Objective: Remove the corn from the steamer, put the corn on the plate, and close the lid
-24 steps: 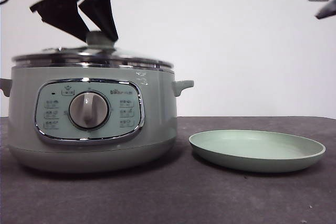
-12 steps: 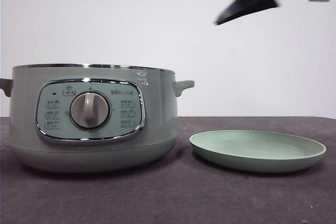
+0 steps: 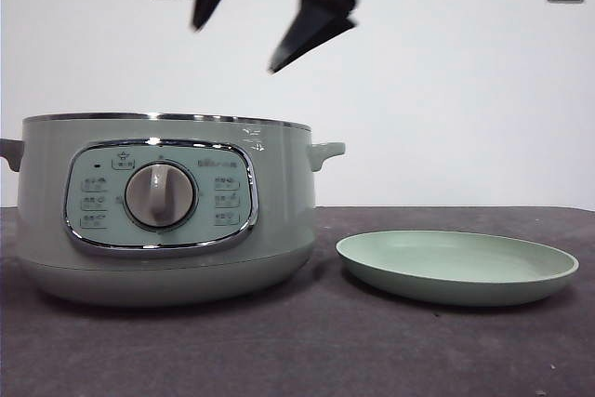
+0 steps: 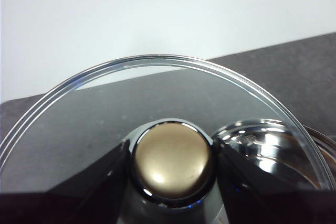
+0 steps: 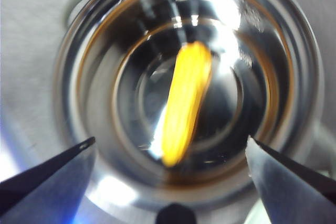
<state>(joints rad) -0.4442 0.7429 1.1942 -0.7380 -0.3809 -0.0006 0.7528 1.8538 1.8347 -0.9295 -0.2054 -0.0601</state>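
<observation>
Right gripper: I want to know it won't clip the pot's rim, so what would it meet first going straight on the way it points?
Probably the corn lying in the open steamer; the open right gripper looks centred inside the rim, though depth is unclear.

Top of the steamer (image 3: 167,220) is wide open, nothing covering the mouth, so there's a straight drop down to the corn (image 5: 186,100) lying in the shiny bowl. The lid (image 4: 157,129) is held off to the side in the left gripper (image 4: 172,163). The right gripper (image 3: 251,39) hangs spread above the rim. The plate (image 3: 456,267) sits bare, with free surface (image 3: 372,350) around it.
</observation>
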